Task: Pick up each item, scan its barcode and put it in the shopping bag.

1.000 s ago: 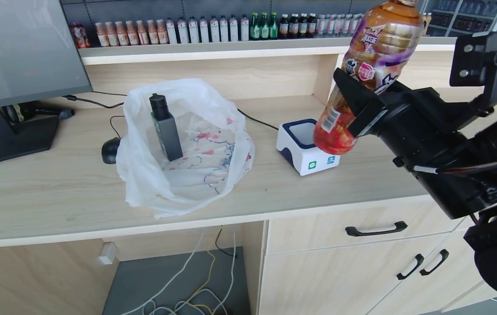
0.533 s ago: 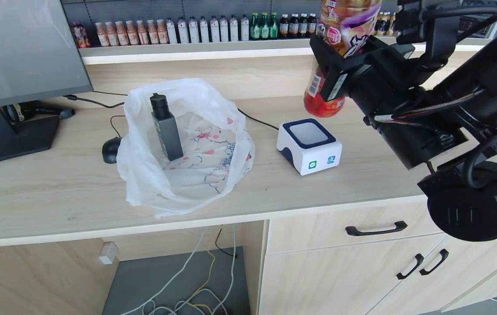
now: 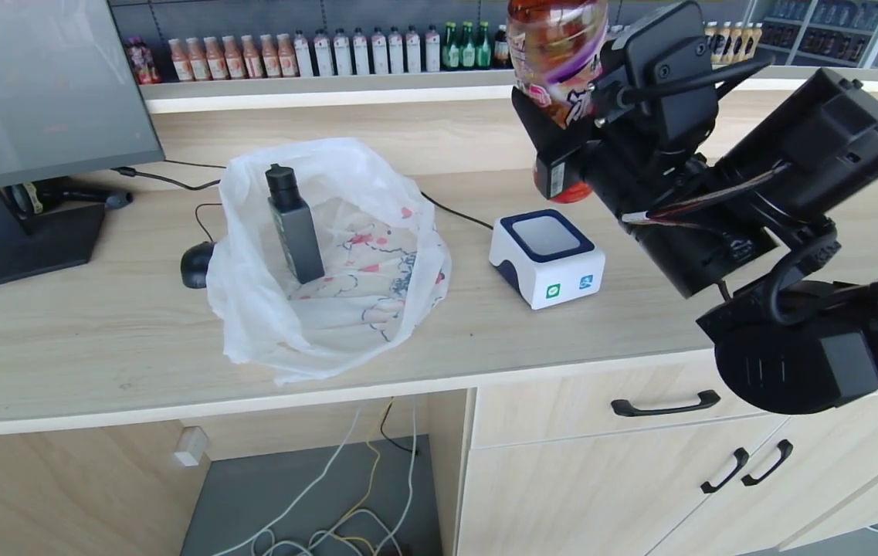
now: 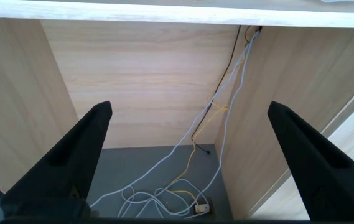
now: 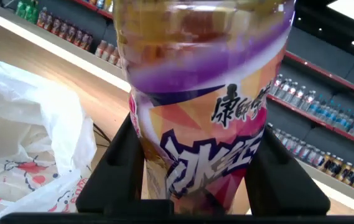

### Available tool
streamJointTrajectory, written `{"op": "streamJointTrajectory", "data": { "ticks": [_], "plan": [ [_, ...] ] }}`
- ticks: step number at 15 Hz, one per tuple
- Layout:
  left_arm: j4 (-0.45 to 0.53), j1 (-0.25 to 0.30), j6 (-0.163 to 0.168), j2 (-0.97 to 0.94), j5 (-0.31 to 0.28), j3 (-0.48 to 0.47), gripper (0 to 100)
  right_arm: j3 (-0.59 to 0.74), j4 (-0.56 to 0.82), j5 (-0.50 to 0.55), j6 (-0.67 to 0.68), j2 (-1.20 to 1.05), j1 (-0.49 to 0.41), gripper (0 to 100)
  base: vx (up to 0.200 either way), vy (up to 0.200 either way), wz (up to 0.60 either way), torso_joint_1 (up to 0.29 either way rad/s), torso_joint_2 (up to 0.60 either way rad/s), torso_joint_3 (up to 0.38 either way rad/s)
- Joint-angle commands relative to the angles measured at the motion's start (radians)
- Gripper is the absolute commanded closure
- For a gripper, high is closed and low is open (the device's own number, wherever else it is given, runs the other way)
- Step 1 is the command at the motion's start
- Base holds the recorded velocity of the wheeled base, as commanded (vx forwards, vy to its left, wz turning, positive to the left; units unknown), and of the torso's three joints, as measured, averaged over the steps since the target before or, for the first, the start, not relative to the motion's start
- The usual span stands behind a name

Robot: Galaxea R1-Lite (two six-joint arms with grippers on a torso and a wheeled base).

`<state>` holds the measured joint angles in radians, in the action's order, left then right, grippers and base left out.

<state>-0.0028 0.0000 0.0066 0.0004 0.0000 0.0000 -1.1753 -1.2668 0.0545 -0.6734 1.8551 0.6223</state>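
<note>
While the left gripper (image 4: 188, 109) is hanging below the counter with its fingers spread wide and nothing between them, loose cables (image 4: 192, 199) are lying on the floor just past it. So the right gripper (image 3: 566, 123) is the one doing the work here. It's pinching the tea bottle (image 3: 554, 38) around its lower part and holding it roughly upright, well above the countertop (image 3: 99, 340). The scanner (image 3: 546, 259) is sitting on the counter below the gripper, a bit nearer the robot and clear of the bottle. Off to the gripper's left and lower down, the shopping bag (image 3: 377, 309) is lying open with a dark grey bottle (image 3: 296, 228) standing inside it. A mouse (image 3: 195, 265) is sitting right beside the bag, on the side facing away from the gripper. Way behind the gripper, a row of drinks (image 3: 346, 50) is lining the back shelf.
</note>
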Motion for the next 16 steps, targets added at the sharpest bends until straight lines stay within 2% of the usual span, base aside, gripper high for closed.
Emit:
{"op": "streamJointTrajectory", "data": {
  "ticks": [1,4,7,11,13,15,16],
  "plan": [
    [0.0,0.0,0.001,0.0,0.0,0.0,0,0.0,0.0,-0.044,-0.035,0.015,-0.003,100,0.0,0.0,0.0,0.0,0.0,0.0],
    [0.0,0.0,0.001,0.0,0.0,0.0,0,-0.001,-0.003,-0.154,-0.114,0.038,-0.013,100,0.0,0.0,0.0,0.0,0.0,0.0],
    [0.0,0.0,0.001,0.0,0.0,0.0,0,-0.017,-0.031,-0.217,-0.179,0.041,-0.03,100,0.0,0.0,0.0,0.0,0.0,0.0],
    [0.0,0.0,0.001,0.0,0.0,0.0,0,-0.006,-0.048,-0.421,-0.278,0.072,-0.049,100,0.0,0.0,0.0,0.0,0.0,0.0],
    [0.0,0.0,0.001,0.0,0.0,0.0,0,0.037,-0.069,-0.486,-0.307,0.085,-0.05,100,0.0,0.0,0.0,0.0,0.0,0.0],
    [0.0,0.0,0.001,0.0,0.0,0.0,0,0.079,-0.089,-0.555,-0.331,0.085,-0.081,100,0.0,0.0,0.0,0.0,0.0,0.0],
    [0.0,0.0,0.001,0.0,0.0,0.0,0,0.086,-0.089,-0.619,-0.344,0.095,-0.127,100,0.0,0.0,0.0,0.0,0.0,0.0]
  ]
}}
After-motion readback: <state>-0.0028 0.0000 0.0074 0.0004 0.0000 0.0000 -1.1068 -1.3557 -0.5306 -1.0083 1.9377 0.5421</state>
